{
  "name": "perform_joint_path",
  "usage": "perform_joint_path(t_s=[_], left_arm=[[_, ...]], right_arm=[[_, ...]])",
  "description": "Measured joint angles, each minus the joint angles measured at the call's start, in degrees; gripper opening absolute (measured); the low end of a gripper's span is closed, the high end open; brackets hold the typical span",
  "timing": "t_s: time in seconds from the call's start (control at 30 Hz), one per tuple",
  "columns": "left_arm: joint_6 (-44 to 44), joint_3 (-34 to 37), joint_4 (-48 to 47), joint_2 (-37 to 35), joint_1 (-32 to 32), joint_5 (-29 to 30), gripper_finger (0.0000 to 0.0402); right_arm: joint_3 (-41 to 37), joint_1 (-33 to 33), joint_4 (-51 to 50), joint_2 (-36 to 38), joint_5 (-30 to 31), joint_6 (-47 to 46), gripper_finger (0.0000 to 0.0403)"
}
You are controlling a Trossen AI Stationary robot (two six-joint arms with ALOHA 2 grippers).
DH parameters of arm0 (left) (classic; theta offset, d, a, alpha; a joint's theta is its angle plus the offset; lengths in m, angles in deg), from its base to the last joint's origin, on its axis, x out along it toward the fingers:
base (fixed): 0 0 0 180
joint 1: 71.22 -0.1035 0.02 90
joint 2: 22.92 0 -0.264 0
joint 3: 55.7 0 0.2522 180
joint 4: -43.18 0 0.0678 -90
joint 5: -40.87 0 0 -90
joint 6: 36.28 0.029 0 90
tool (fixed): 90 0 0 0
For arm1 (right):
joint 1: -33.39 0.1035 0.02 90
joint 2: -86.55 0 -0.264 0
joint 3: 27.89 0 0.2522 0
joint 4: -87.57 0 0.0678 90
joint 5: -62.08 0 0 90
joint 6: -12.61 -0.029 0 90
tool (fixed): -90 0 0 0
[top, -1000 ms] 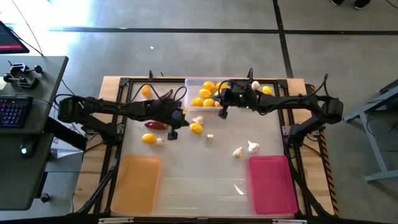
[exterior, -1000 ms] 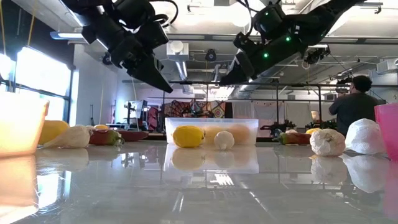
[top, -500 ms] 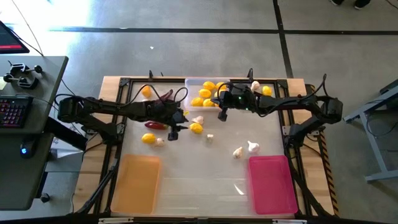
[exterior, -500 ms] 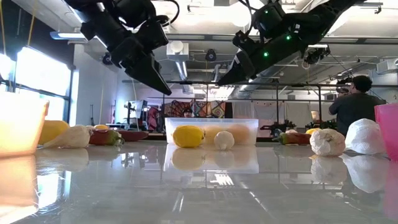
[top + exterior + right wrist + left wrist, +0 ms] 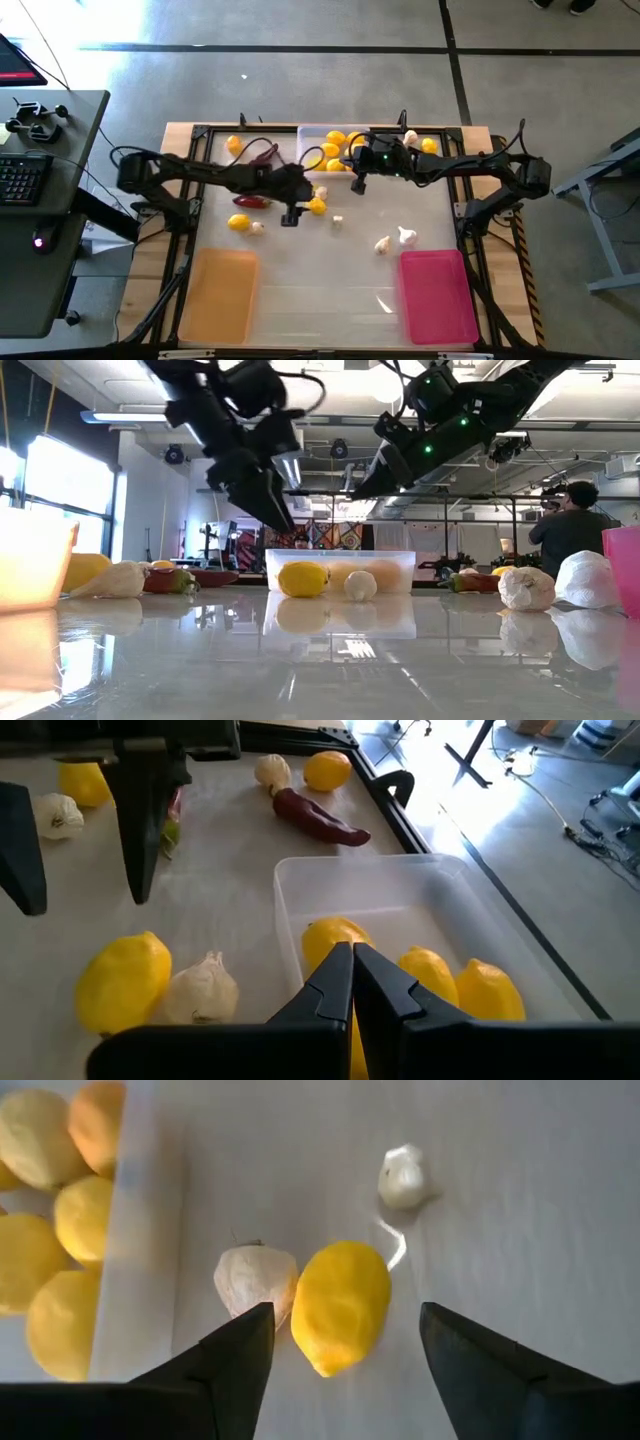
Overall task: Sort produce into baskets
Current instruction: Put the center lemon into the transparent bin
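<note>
Lemon (image 5: 341, 1306) beside the clear tray (image 5: 312, 133) sits under the part-open left claw (image 5: 345, 1342); drop centred, avoiding the touching garlic (image 5: 256, 1276). Right claw (image 5: 352, 978) shut over that tray.

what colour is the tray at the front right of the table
Bright pink tray, clearest in the high view.

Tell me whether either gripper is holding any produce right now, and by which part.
Nothing is held. The left gripper hangs open above a lemon beside a garlic bulb; the right gripper is shut and empty over the clear tray.
</note>
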Motion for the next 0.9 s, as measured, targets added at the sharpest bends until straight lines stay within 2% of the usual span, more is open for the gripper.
perform_joint_path(t_s=[0.2,0.3,0.9], left_arm=[[1.3,-5.7,-6.3,6.5,0.7,0.1,0.0239],[2.2,-7.2,-7.4,8.4,1.2,2.0,0.0239],[5.0,-7.7,-8.6,8.8,0.6,3.2,0.0239]], right_arm=[[0.0,0.0,-0.5,0.0,0.0,-0.1,0.0],[0.0,0.0,-0.5,0.0,0.0,0.3,0.0],[0.0,0.0,-0.6,0.0,0.0,1.8,0.0]])
